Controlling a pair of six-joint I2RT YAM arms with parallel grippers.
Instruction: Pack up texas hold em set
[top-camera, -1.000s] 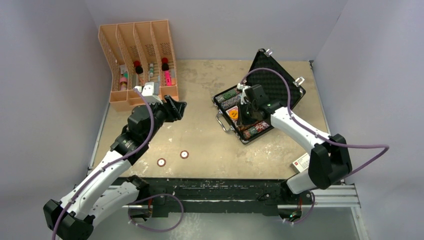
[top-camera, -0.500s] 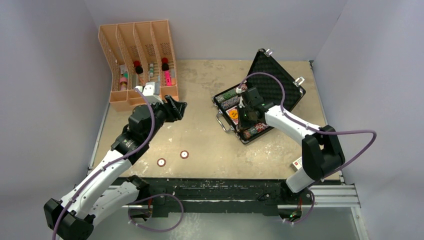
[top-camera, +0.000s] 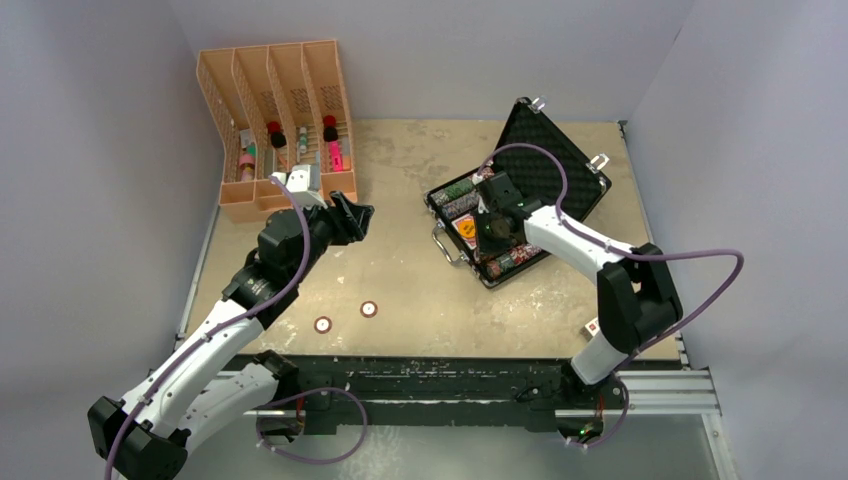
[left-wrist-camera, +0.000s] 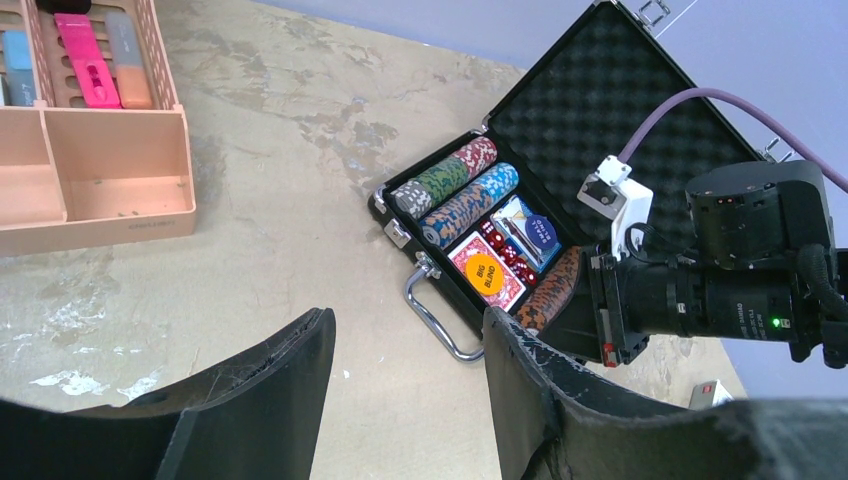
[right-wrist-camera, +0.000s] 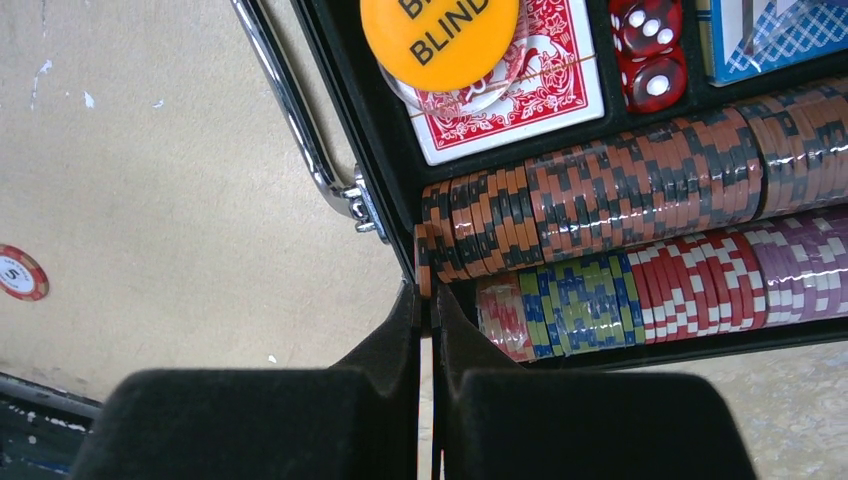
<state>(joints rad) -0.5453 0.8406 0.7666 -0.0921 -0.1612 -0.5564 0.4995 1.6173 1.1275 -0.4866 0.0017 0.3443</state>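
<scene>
Tan tabletop (top-camera: 400, 265): briefcase (top-camera: 548, 160) lid-up right of centre, two loose chips (top-camera: 323, 324) near front. Chips light, rigid, slick; I'd pinch across rims. Right gripper (right-wrist-camera: 428, 295) closed at orange row (right-wrist-camera: 600, 190); left gripper (left-wrist-camera: 405, 330) spread, empty.

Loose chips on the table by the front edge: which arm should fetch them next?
Left. Both loose chips lie on the left arm's side, nearer the open left pincer. The right pincer is shut, down at the chip rows of the briefcase, farther away.
</scene>
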